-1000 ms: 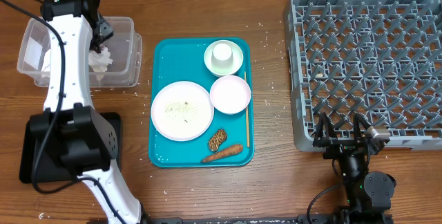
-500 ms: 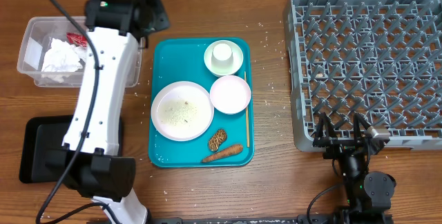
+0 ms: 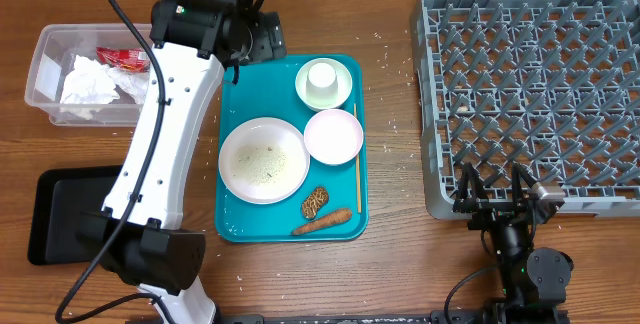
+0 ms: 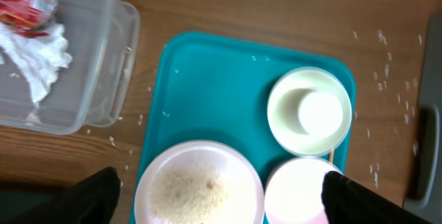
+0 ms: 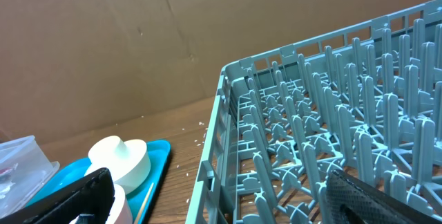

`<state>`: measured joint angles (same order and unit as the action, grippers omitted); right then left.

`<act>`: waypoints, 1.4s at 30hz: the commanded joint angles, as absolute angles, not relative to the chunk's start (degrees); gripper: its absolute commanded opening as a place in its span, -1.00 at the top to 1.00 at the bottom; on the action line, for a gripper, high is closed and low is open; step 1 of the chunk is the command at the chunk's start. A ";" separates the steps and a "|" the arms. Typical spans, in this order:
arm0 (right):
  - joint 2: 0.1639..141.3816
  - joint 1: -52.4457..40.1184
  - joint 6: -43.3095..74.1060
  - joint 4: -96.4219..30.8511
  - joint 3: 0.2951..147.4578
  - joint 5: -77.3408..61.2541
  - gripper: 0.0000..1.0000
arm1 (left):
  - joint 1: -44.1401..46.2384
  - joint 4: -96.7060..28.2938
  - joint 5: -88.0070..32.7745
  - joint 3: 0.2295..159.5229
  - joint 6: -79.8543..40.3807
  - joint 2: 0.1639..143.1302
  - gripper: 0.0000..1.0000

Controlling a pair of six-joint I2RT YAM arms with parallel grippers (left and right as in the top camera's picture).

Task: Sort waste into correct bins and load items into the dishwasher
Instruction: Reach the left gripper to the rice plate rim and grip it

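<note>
Left arm (image 3: 165, 114): long white shell links w/ black joints at elbow & wrist, and a black base housing (image 3: 150, 256). Thin black cables (image 3: 112, 4) run along it. Right arm (image 3: 522, 242): small, all black, w/ one light-grey part near its top. Left fingers (image 4: 83, 196) & right fingers (image 5: 387, 198) are matte black, edges look rounded.

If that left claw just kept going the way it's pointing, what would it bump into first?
Probably the bare top-left part of the teal plastic tray; the open left gripper points down over it, though depth is unclear.
</note>
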<state>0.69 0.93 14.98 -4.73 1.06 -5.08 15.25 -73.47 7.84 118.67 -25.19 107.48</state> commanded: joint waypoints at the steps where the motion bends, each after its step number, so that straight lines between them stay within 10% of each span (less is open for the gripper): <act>1: 0.16 0.64 14.96 -4.40 0.47 -4.58 -1.00 | 15.51 -76.09 -0.23 118.72 -18.48 108.47 -0.77; 13: 0.16 0.64 14.94 -4.40 0.47 -4.58 -1.00 | 16.27 -79.81 -7.53 104.38 -23.40 108.47 -0.46; 42: 0.16 0.64 14.94 -4.40 0.47 -4.58 -1.00 | 28.64 -69.38 -1.06 83.00 -22.26 108.31 -0.54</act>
